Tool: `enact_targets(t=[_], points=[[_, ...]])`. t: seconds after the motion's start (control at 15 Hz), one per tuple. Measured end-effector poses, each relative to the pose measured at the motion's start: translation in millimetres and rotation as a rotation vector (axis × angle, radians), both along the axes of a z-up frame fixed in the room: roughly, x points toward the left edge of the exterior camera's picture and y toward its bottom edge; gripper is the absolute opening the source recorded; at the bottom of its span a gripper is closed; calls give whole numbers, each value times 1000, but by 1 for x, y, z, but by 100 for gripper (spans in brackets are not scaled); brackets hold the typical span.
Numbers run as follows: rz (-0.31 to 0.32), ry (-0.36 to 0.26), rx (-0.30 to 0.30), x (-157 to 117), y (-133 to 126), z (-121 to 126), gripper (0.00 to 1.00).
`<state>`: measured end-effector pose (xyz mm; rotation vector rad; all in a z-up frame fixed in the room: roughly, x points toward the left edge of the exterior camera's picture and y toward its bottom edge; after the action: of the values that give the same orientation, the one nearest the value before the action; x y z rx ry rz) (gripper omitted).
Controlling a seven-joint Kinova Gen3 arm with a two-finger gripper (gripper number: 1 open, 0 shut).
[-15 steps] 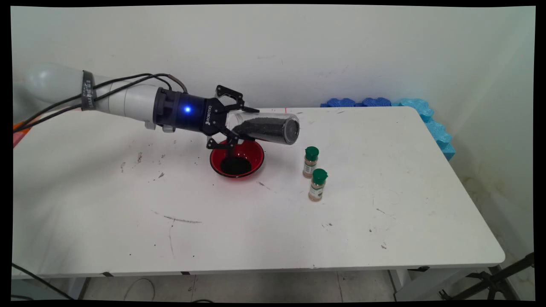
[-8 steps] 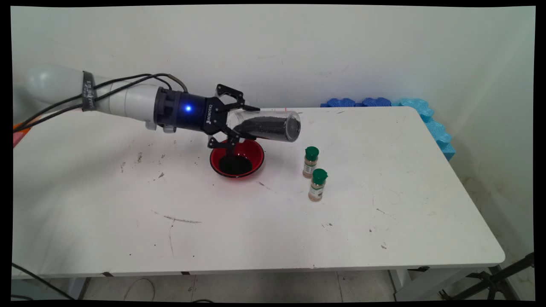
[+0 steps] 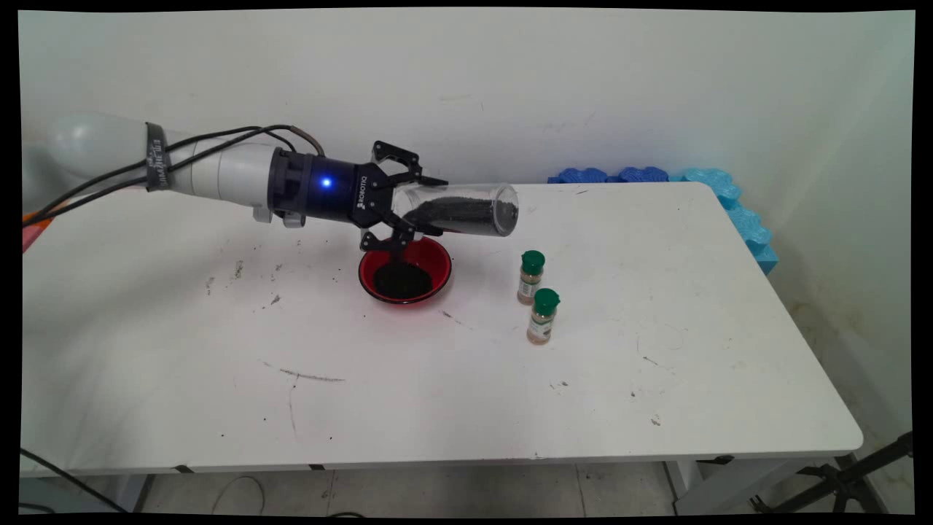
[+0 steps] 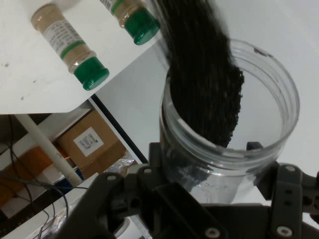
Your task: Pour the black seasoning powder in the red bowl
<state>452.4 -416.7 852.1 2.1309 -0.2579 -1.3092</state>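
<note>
Two green-capped spice bottles [image 3: 541,316] [image 3: 531,276] upright near table's [image 3: 656,408] middle, red bowl [image 3: 405,270] of dark grains just left, above its far rim gripper [image 3: 421,203] with jaws pinching clear jar [image 3: 459,210] lying roughly level, dark grains inside, blue foam [image 3: 729,197] at far corner.

One clear jar [image 3: 459,210] of black grains, one red bowl [image 3: 405,271], two green-capped spice bottles [image 3: 531,277] [image 3: 543,316], several blue foam pieces [image 3: 718,186] past the table's far right corner.
</note>
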Motion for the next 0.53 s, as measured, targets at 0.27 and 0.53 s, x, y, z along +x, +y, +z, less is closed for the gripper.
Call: enact_targets(t=[0.27, 0.53], points=[[5, 4, 0, -2, -1, -1, 0], [1, -5, -10, -2, -2, -2, 0]])
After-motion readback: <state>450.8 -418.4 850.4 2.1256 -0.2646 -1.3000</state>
